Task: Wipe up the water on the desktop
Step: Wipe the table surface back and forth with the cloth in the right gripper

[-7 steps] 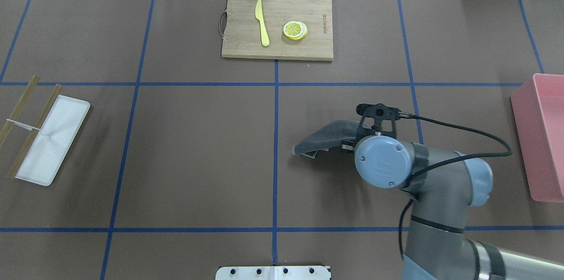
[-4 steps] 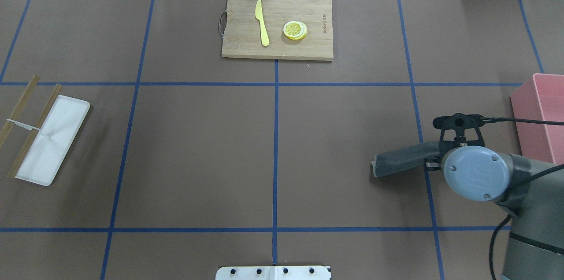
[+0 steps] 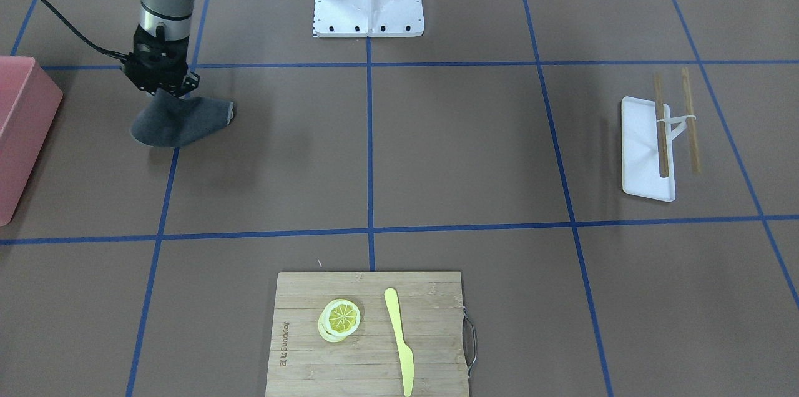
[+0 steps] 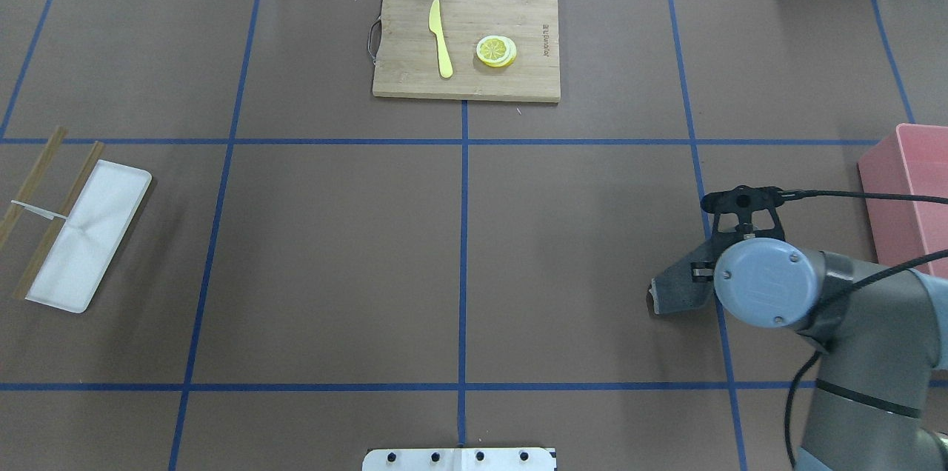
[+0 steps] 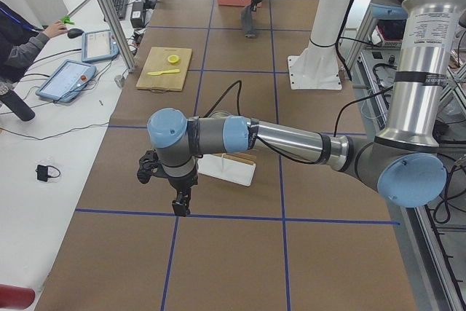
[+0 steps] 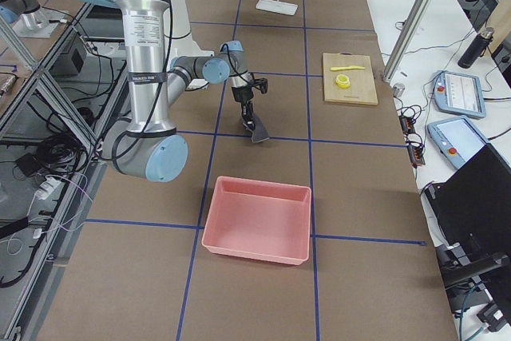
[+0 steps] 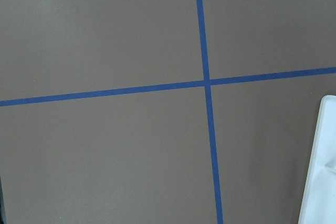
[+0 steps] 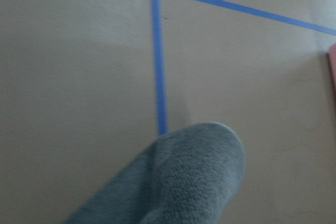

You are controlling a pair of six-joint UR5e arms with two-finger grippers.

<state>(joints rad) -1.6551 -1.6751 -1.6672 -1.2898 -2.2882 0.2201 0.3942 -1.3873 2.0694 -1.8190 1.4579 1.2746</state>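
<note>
A grey cloth (image 3: pixel 178 119) is clamped by the right gripper (image 3: pixel 163 88), its free end trailing onto the desktop (image 4: pixel 333 249) just below the jaws — a wiping stroke is judged in hand. Steady downward pressure is called for next. Far off, the state of the left gripper (image 5: pixel 180 205) cannot be told.

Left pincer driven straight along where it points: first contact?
The left pincer points straight down, so it would probably meet bare desktop first, near a blue tape crossing. The white tray lies off to one side in the wrist view, likely clear.
</note>
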